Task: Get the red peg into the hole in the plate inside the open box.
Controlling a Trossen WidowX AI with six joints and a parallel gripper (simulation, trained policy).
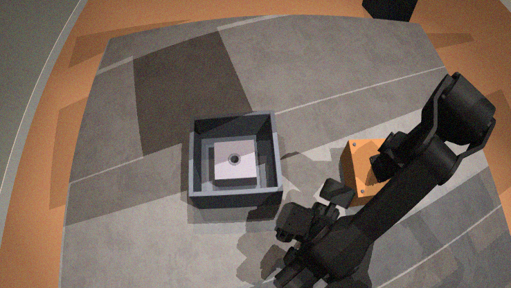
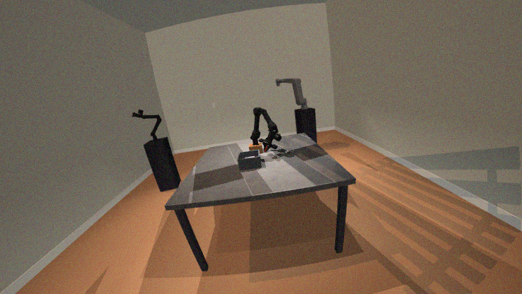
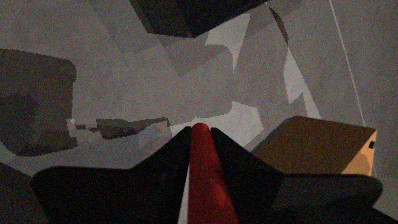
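My gripper (image 3: 200, 132) is shut on the red peg (image 3: 206, 175) (image 2: 266, 148), which runs lengthwise between the fingers in the wrist view and looks slanted in the exterior view. Whether its lower end touches the table cannot be told. In the top view the arm hides the peg. The open dark grey box (image 1: 232, 194) (image 2: 249, 162) stands to the left of the gripper in the top view. On its bottom is the pale plate (image 1: 227, 172) with its round hole (image 1: 234, 158), which shows empty. The gripper is outside the box.
An orange block (image 1: 365, 172) (image 3: 310, 145) with small screws is at the arm's base, right of the box in the top view. A dark box edge (image 3: 200, 17) shows at the top of the wrist view. Two other arms stand on black pedestals (image 2: 162, 164) (image 2: 305, 122) beyond the table (image 2: 292, 186).
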